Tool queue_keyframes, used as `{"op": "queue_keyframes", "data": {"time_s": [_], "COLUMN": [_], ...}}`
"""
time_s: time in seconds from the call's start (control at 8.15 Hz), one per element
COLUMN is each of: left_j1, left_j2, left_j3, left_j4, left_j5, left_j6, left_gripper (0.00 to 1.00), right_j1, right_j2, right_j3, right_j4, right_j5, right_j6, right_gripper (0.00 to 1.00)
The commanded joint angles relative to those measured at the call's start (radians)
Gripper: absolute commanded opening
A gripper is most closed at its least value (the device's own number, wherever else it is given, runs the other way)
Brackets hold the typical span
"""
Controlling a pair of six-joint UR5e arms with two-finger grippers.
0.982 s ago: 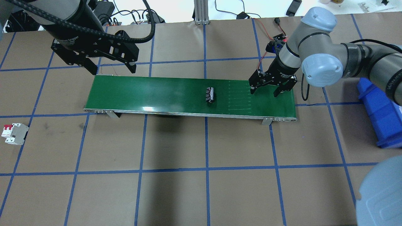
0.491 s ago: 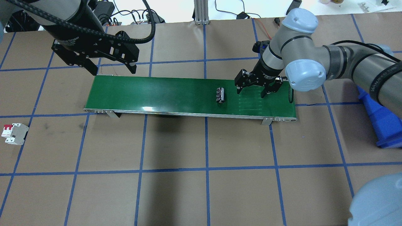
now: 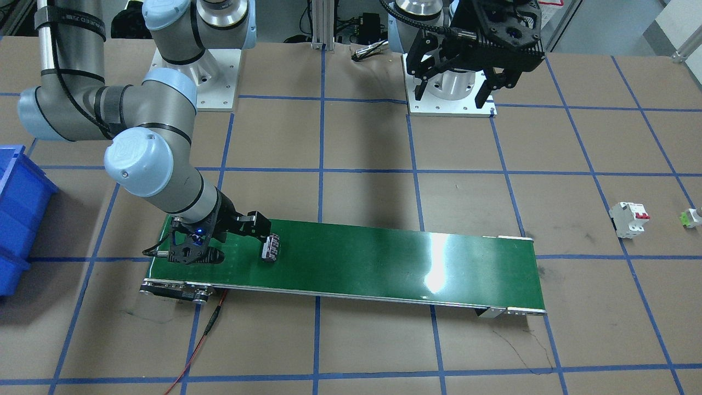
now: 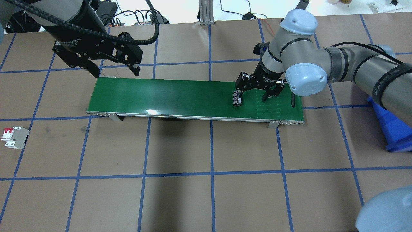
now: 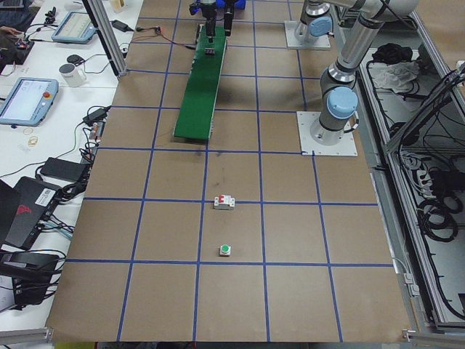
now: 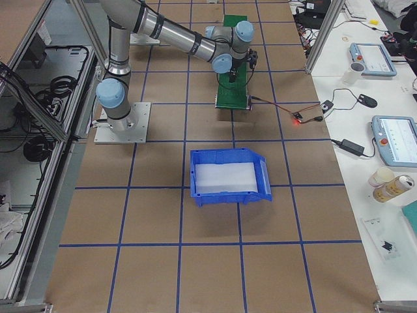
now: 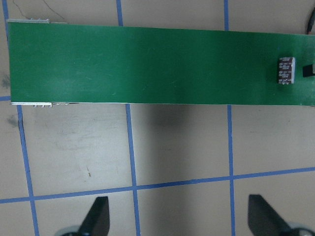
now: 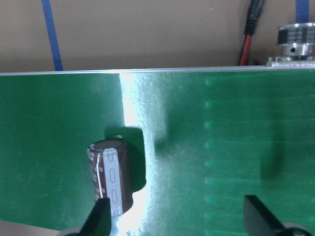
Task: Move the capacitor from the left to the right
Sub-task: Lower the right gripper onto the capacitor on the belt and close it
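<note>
The capacitor (image 4: 238, 98), a stubby dark cylinder with pale markings, lies on its side on the green conveyor belt (image 4: 161, 96), toward its right end. It also shows in the front view (image 3: 270, 247), the left wrist view (image 7: 286, 71) and the right wrist view (image 8: 112, 177). My right gripper (image 4: 253, 97) is open, low over the belt. The capacitor sits right at one of its fingertips (image 8: 98, 216), not between the two; I cannot tell whether they touch. My left gripper (image 4: 115, 69) is open and empty, high behind the belt's left end.
A white breaker with red switches (image 4: 13, 137) lies on the table at the left. A tiny green-and-white part (image 3: 692, 218) lies beyond it. A blue bin (image 4: 391, 129) stands at the right, past the belt's end. A red wire (image 3: 203, 334) trails off the belt's right end.
The capacitor has travelled right along the belt. My right gripper has moved left, still open, so one fingertip now stands beside it. The left arm has not moved.
</note>
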Motion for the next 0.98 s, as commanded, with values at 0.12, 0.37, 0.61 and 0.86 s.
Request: {"op": "queue_keyframes", "data": {"time_s": [0.12, 0.37, 0.61, 0.86], "left_j1": [0.000, 0.000, 0.000, 0.000], "left_j2": [0.001, 0.001, 0.002, 0.001], "left_j3": [-0.001, -0.001, -0.003, -0.003], "left_j4": [-0.001, -0.001, -0.001, -0.001], "left_j5": [0.001, 0.001, 0.001, 0.001], "left_j6": [0.000, 0.002, 0.002, 0.002], "left_gripper": [1.00, 1.00, 1.00, 1.00], "right_j1": [0.032, 0.032, 0.031, 0.005], "right_j2": [0.009, 0.021, 0.020, 0.004], "right_j3": [0.000, 0.000, -0.005, -0.011], "right_j4": [0.001, 0.001, 0.002, 0.008], "right_j5": [-0.076, -0.137, -0.197, -0.257], "right_j6": [0.001, -0.045, -0.076, -0.123], "right_gripper": [0.84, 0.58, 0.10, 0.00]}}
